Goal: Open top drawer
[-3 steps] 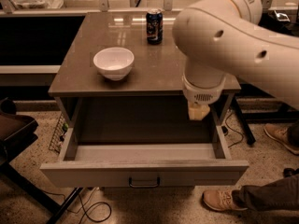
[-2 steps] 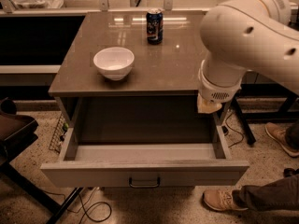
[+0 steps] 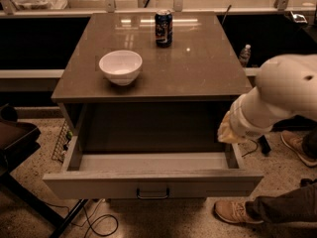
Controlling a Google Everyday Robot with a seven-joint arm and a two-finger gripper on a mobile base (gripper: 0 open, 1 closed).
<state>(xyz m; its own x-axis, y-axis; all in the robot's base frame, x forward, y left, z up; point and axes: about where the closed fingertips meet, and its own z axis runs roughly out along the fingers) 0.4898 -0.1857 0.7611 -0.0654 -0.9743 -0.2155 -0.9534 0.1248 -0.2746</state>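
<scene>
The top drawer (image 3: 99, 183) stands pulled far out of the cabinet. Its pale-grey front panel faces me, with a small dark bar handle (image 3: 152, 194) at centre. Its plain grey interior (image 3: 148, 161) looks empty. My white arm (image 3: 285, 93) comes in from the right. My gripper (image 3: 227, 131) shows only as a pale yellowish end at the drawer's right side wall, just below the counter's right front corner. It is well away from the handle.
On the brown counter top (image 3: 198, 68) stand a white bowl (image 3: 120, 66) and a dark soda can (image 3: 163, 29). A water bottle (image 3: 244, 55) stands behind on the right. A person's shoes (image 3: 235, 212) and leg are at the lower right, a dark chair (image 3: 15, 138) at the left, and cables (image 3: 96, 222) on the floor.
My arm has swung to the right, from above the drawer's right rear part to beside its right wall. The drawer has stayed open.
</scene>
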